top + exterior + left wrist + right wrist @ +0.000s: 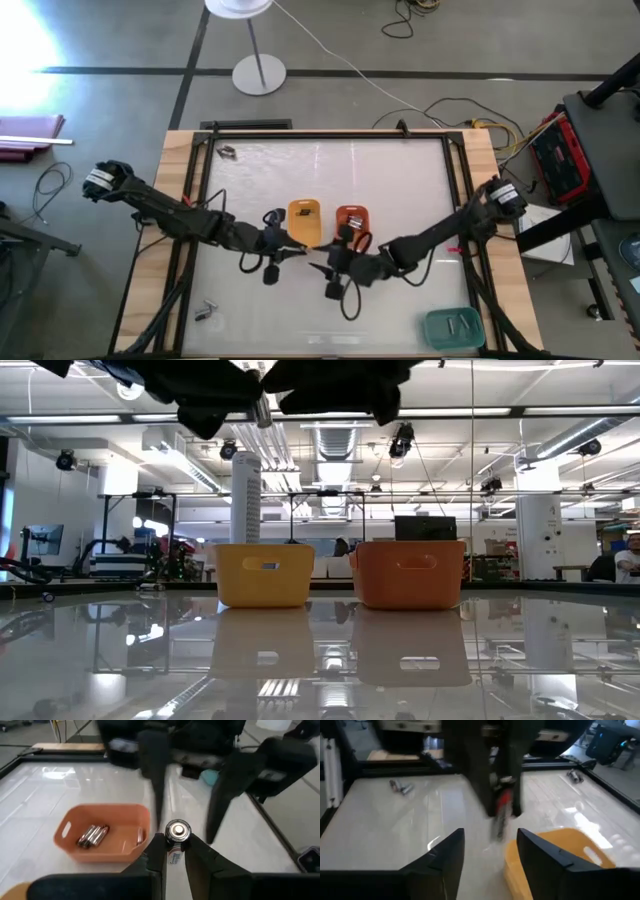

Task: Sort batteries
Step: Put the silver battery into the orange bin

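Two grippers meet in mid-air above the surface near the yellow tray (304, 220) and the orange tray (350, 222): the left gripper (172, 851) has its jaws closed on a fat silver-capped battery (177, 831), held end-on, while the right gripper (489, 851) faces it with jaws spread wide and empty. This looks like a handover or a carry toward a tray. Next the held battery must be brought over the matching tray; the orange one already holds several slim batteries (93, 835).

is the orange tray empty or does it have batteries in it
Not empty. The left wrist view shows silvery batteries lying in the orange tray. Exact count: cannot tell.
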